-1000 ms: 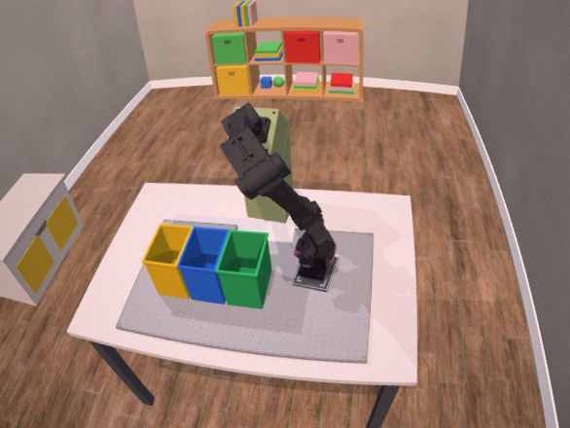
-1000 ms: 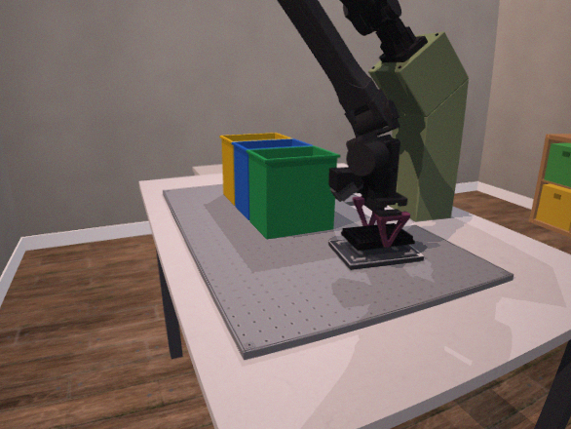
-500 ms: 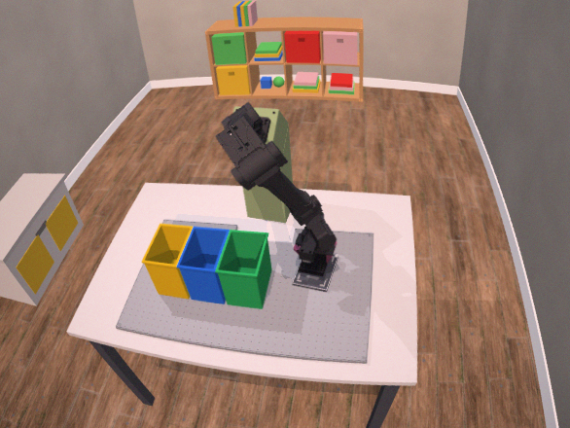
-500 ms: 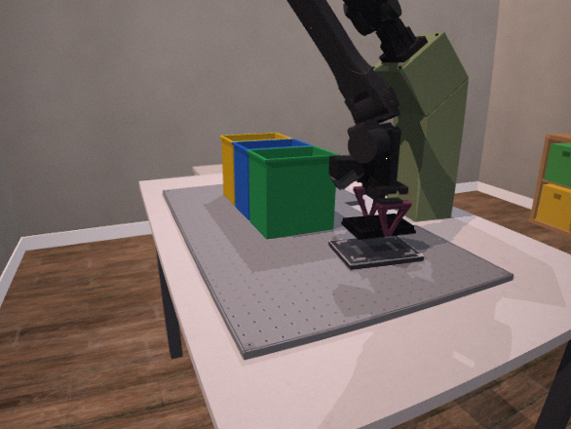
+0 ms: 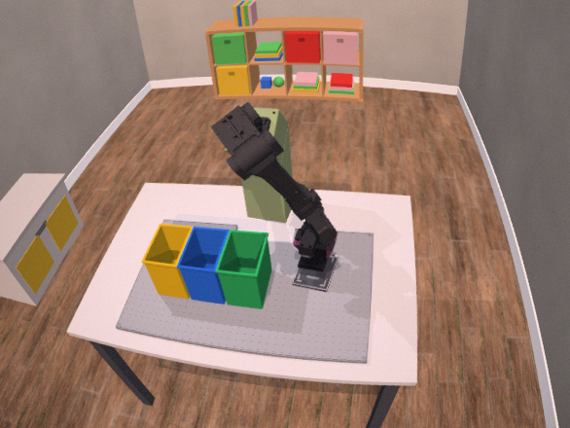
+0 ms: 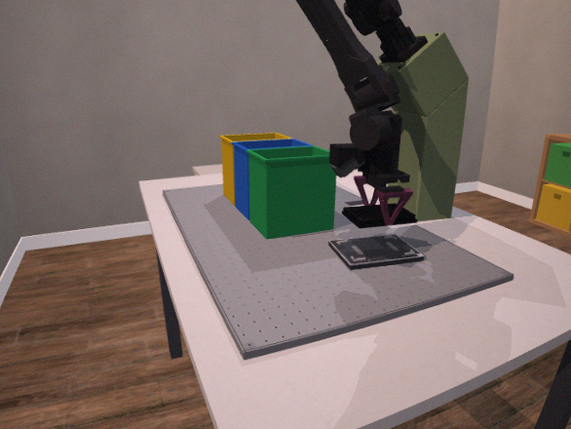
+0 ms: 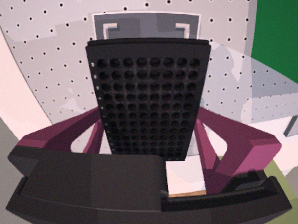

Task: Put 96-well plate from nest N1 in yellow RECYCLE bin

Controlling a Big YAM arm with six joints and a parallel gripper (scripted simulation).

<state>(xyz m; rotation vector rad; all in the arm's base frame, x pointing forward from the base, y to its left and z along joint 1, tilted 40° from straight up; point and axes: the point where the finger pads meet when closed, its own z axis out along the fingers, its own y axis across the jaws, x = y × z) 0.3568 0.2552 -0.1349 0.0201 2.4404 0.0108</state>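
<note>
My gripper (image 6: 385, 207) with purple fingers is shut on the black 96-well plate (image 6: 377, 215) and holds it level a little above the plate nest N1 (image 6: 375, 251). The wrist view shows the plate (image 7: 148, 99) between both fingers, with the nest (image 7: 147, 26) below and beyond it. In the top view the plate (image 5: 317, 263) hangs over the nest (image 5: 313, 280). The yellow bin (image 5: 166, 259) stands upright at the left end of a row of three bins, beside the blue bin (image 5: 203, 265).
The green bin (image 5: 244, 274) stands closest to the gripper, between it and the yellow bin; it also shows in the exterior view (image 6: 292, 190). A tall olive-green block (image 5: 268, 165) rises behind the arm. All three bins sit on a grey perforated board (image 6: 322, 273).
</note>
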